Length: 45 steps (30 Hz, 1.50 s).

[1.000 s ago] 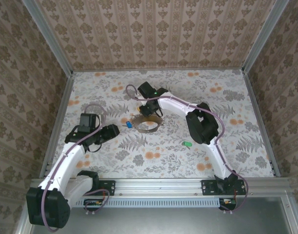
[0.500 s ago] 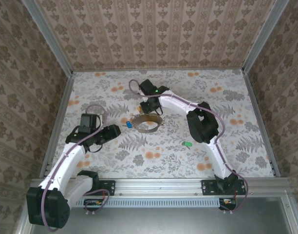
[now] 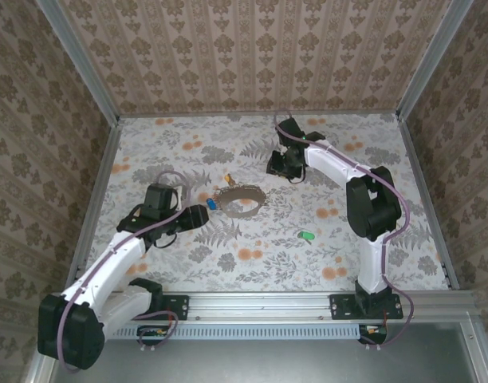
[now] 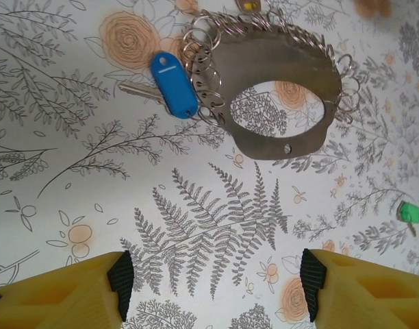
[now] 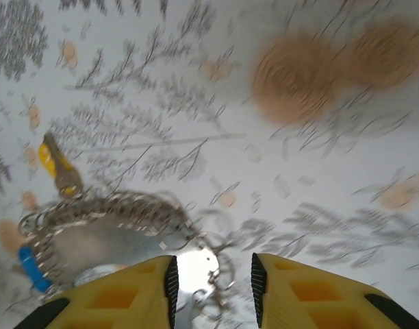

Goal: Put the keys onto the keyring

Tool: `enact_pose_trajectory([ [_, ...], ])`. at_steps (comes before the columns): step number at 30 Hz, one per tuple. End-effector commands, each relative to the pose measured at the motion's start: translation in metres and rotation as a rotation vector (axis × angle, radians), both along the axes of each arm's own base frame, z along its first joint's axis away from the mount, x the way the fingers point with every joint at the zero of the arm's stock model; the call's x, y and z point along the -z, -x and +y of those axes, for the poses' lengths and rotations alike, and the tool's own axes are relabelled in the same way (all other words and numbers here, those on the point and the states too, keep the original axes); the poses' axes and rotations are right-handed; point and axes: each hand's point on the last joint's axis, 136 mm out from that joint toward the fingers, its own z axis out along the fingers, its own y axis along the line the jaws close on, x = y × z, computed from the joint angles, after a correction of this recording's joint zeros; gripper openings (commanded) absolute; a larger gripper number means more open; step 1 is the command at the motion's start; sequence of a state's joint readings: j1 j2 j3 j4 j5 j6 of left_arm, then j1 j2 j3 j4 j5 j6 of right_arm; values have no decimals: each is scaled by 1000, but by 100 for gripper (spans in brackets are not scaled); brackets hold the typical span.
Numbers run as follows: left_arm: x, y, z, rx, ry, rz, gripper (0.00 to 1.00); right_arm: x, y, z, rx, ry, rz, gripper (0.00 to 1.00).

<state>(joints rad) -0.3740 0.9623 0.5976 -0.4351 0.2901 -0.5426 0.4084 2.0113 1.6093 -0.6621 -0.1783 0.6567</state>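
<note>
From above, the keyring (image 3: 241, 211) lies flat in the middle of the table (image 3: 371, 255). The blue key (image 3: 212, 204) is at its left edge and a yellow key (image 3: 226, 179) is just past its far rim. The green key (image 3: 306, 234) lies well apart, nearer the arms, so it has not yet been gathered. The left end effector (image 3: 202, 213) hovers above the table just beside the blue key and points at the ring. It is probably lined up to pin the ring or take that key. The right end effector (image 3: 277, 165) is off toward the far side, apart from the ring, which likely leaves the left arm room.

At the left wrist, the left end effector (image 4: 213, 284) is released, its yellow fingers (image 4: 66, 295) spread wide with bare table between them. Ahead, the keyring (image 4: 285, 58) is a flat band edged with small rings. The blue key (image 4: 174, 86) rests against those rings, but I cannot tell if it is threaded. The green key (image 4: 408, 212) lies far to one side.

The right wrist picture is blurred. The right end effector (image 5: 211, 281) shows a narrow gap and seems to grip nothing. The keyring (image 5: 86, 240) and yellow key (image 5: 55, 164) lie beyond it.
</note>
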Motion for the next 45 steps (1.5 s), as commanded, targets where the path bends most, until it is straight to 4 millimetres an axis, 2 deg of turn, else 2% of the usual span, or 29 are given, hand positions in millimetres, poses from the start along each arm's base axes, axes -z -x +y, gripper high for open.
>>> enact_pose_trajectory([
  [1, -7, -5, -6, 48, -30, -75, 69, 8, 10, 18, 59, -127, 99, 37],
  [6, -7, 1, -11, 65, -18, -92, 68, 34, 24, 17, 59, -205, 221, 28],
  [9, -4, 4, -12, 74, -17, -91, 68, 43, 37, 20, 46, -251, 234, 28],
  [20, -8, 1, -16, 89, -11, -120, 66, 54, 60, 26, -73, -325, 198, 28],
  [24, -7, 2, -13, 73, -18, -114, 66, 54, 70, 46, -155, -403, 208, 28],
  [33, -13, 0, -3, 16, -7, -116, 66, 46, 87, 81, -297, -395, 167, 28],
  [36, -12, -1, 6, -15, -2, -104, 66, 46, 103, 105, -354, -423, 182, 28],
  [41, 0, -5, 19, -101, 39, -39, 64, 44, 131, 163, -419, -512, 184, 26],
  [43, 5, -6, 20, -122, 57, -18, 63, 37, 136, 178, -441, -520, 165, 26],
  [45, 7, -8, 19, -128, 70, -7, 63, 28, 139, 182, -451, -517, 135, 26],
])
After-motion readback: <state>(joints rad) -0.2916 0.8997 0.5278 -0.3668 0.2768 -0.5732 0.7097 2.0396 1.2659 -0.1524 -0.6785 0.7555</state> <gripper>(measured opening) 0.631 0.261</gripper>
